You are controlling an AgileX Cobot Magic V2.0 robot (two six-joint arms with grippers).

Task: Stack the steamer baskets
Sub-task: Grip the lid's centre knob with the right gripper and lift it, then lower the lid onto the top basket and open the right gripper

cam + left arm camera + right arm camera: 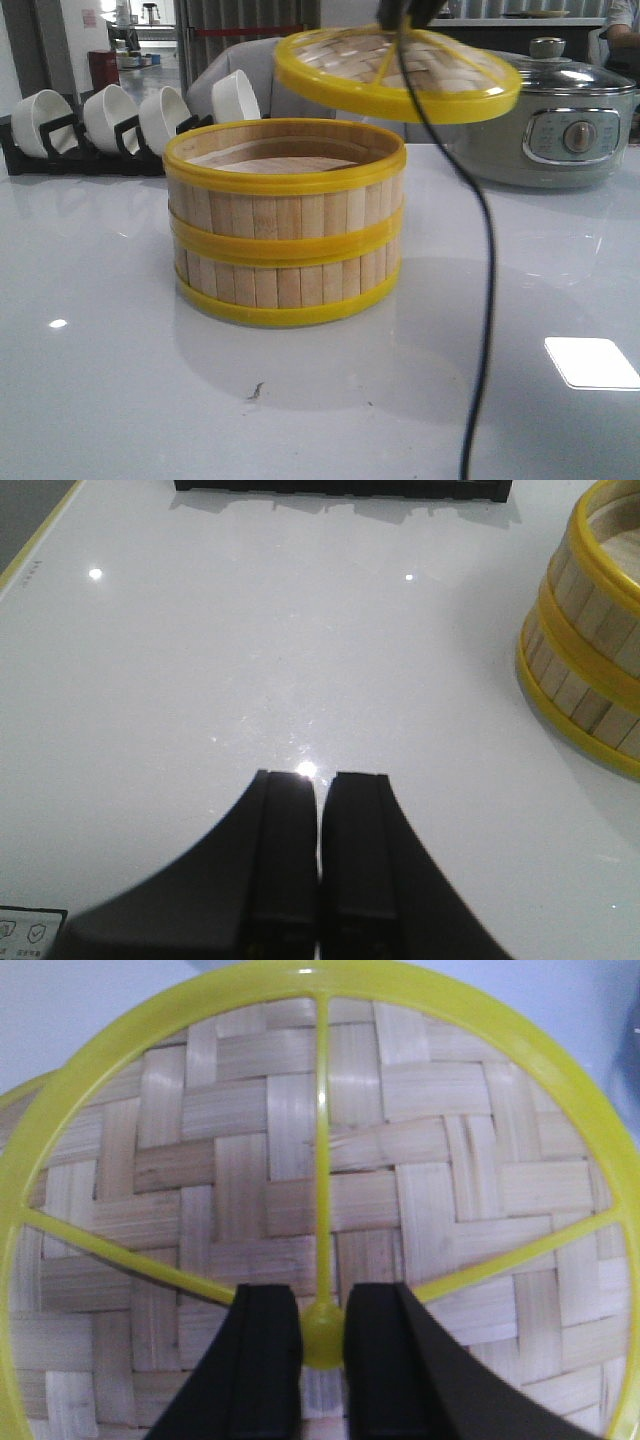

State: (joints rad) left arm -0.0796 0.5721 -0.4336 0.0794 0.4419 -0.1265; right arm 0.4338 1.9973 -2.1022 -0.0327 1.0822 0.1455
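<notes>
Two steamer baskets [285, 225] with pale slat walls and yellow rims stand stacked one on the other mid-table; their edge [590, 660] shows in the left wrist view. The woven bamboo lid [395, 68] with a yellow rim hangs tilted in the air, above and to the right of the stack. My right gripper [322, 1305] is shut on the lid's yellow centre knob [322, 1332]; the lid [300, 1140] fills that wrist view. In the front view only the gripper's dark base shows at the top edge. My left gripper [320, 780] is shut with nothing in it, over bare table left of the baskets.
A grey electric pot [560, 125] with a glass lid stands at the back right. A black rack of white bowls [120, 125] lines the back left. A black cable [480, 260] hangs down in front of the camera. The white table [100, 380] spreads around the stack.
</notes>
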